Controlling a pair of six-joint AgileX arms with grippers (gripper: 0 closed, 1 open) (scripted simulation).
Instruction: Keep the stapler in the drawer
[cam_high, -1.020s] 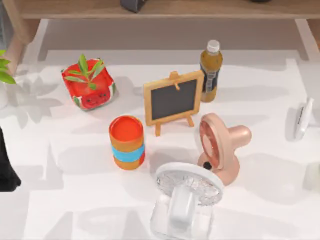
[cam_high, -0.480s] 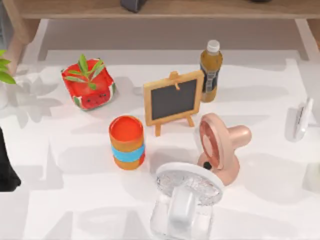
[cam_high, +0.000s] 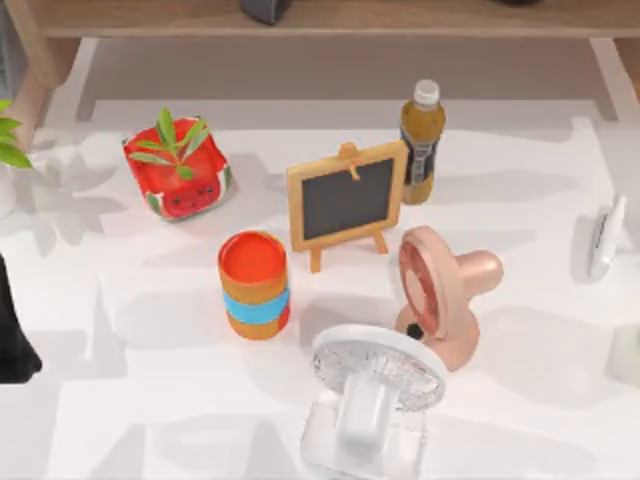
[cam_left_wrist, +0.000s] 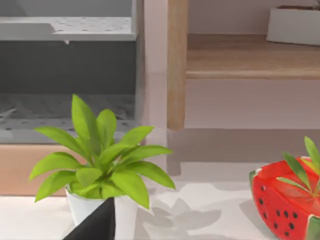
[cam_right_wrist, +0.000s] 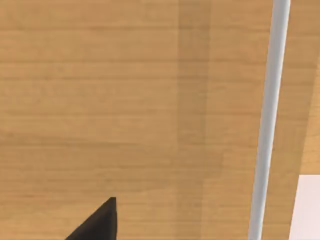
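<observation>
The stapler, slim and white, lies on the white table near its right edge, with nothing holding it. My left arm is a dark shape parked at the table's left edge; one dark fingertip of it shows in the left wrist view. A dark fingertip of my right gripper shows close to a wooden panel crossed by a slim silver bar. I cannot tell whether that panel is the drawer front.
On the table stand a watermelon planter, an orange cup, a small chalkboard easel, a bottle, a pink fan and a white fan. A wooden cabinet runs along the back. A potted plant stands far left.
A pale shadow at the table's right edge shifts slightly. The objects and my left arm stay still.
</observation>
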